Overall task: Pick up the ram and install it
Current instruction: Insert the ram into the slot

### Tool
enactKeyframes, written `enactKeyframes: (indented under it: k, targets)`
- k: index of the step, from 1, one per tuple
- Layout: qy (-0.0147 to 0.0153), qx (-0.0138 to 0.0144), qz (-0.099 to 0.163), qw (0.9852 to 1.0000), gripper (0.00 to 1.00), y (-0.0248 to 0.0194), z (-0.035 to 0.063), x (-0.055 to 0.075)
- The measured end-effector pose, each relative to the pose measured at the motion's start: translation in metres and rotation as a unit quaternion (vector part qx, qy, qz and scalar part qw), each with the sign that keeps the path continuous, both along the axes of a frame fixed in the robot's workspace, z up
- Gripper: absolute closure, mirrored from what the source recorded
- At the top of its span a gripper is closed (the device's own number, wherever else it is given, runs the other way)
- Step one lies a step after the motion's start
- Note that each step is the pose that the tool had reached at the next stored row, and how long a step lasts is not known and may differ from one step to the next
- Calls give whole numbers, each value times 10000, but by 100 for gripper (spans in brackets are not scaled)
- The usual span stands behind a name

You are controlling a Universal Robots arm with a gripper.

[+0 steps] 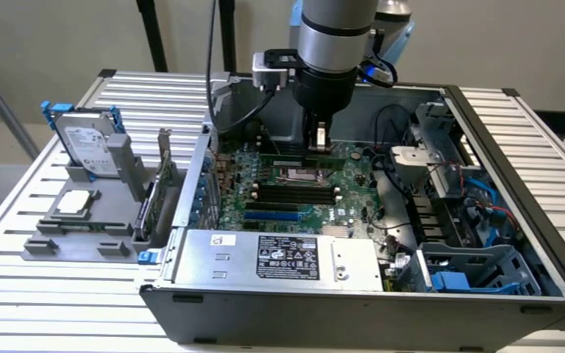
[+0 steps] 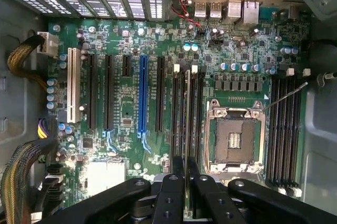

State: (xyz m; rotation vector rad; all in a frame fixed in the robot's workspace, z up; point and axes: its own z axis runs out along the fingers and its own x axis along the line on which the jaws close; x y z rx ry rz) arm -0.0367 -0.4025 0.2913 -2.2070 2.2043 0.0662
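1. Exterior view: claw lowered inside the open computer case, hanging from the arm just above the motherboard, near the empty processor socket.
2. Clenched on a thin upright stick, taken to be the ram; its green broad side visible on both sides of the fingers, though chips hard to make out here.
3. Off to the exterior view's left, on the slatted counter: a grey holder carrying a hard drive, a square silver processor and an upright expansion card. Well apart from the claw.
4. Wrist view: claw at the frame's edge, two black fingers pressed close on a thin board seen edge-on, the ram.
5. Key relation: ram's long axis running the same way as the black memory slots straight ahead of the claw, beside the processor socket. A second bank of slots on the socket's far side.
6. Looks lined up over the nearer bank, though which slot exactly cannot be told.
7. Hidden: the ram's lower edge and notch, and whether it touches a slot yet. Only a short stretch of its length covered by the fingers.
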Motion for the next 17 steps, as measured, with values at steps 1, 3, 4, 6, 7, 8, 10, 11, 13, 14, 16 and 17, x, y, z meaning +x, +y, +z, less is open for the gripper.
enactKeyframes:
  k: [1,3,4,6,7,8,10,11,13,14,16,17]
  targets:
    - [0,-9,-9,10000,86,5,-15,0]
    - [1,-17,-23,10000,86,9,-50,1]
    - [0,-18,-26,10000,86,10,-70,1]
    - [1,-21,-28,10000,86,9,-106,0]
    - [1,-20,-28,10000,86,10,-124,0]
    - [0,-20,-28,10000,86,9,-142,0]
    - [0,-19,-28,10000,86,9,-178,0]
    - [0,-20,-29,10000,86,7,-196,-1]
    - [0,-20,-29,10000,86,3,-233,-1]
    - [0,-20,-28,10000,86,1,-251,0]
    - [0,-20,-29,10000,86,-4,-287,0]
    - [1,-20,-29,10000,86,-6,-305,-1]
